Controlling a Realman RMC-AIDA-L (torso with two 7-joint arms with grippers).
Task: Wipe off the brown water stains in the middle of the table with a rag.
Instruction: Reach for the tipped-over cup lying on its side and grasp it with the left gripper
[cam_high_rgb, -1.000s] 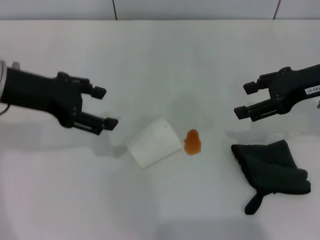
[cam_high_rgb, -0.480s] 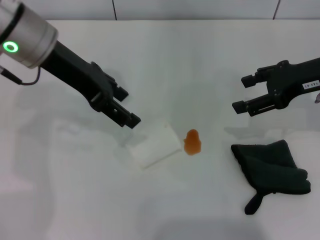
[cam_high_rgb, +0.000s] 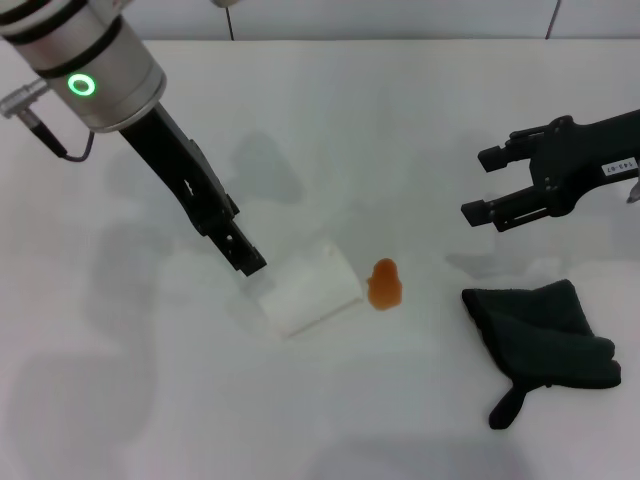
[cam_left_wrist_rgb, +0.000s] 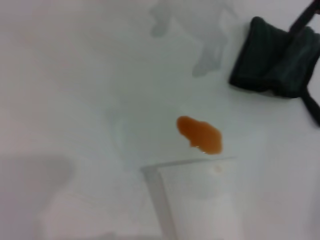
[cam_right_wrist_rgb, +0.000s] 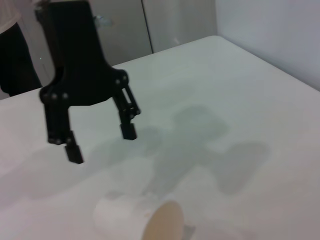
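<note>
The brown water stains are one small orange-brown blob (cam_high_rgb: 384, 284) on the white table (cam_high_rgb: 400, 120), also showing in the left wrist view (cam_left_wrist_rgb: 200, 134). The dark rag (cam_high_rgb: 545, 338) lies flat to the stain's right, loop tab toward the front; the left wrist view shows it as well (cam_left_wrist_rgb: 277, 60). My right gripper (cam_high_rgb: 478, 185) hovers open behind the rag, holding nothing. My left gripper (cam_high_rgb: 245, 260) points down at the far left end of a tipped white paper cup (cam_high_rgb: 308, 288). The right wrist view shows that left gripper (cam_right_wrist_rgb: 102, 142) open and empty above the cup (cam_right_wrist_rgb: 145, 220).
The cup lies on its side just left of the stain, its mouth toward it. A dark seam line and wall panels (cam_high_rgb: 228, 18) run along the table's far edge.
My left arm has swung in from the far left and turned downward, bringing its gripper to the cup's left end. The right gripper has drifted slightly. Rag, cup and stain have not moved.
</note>
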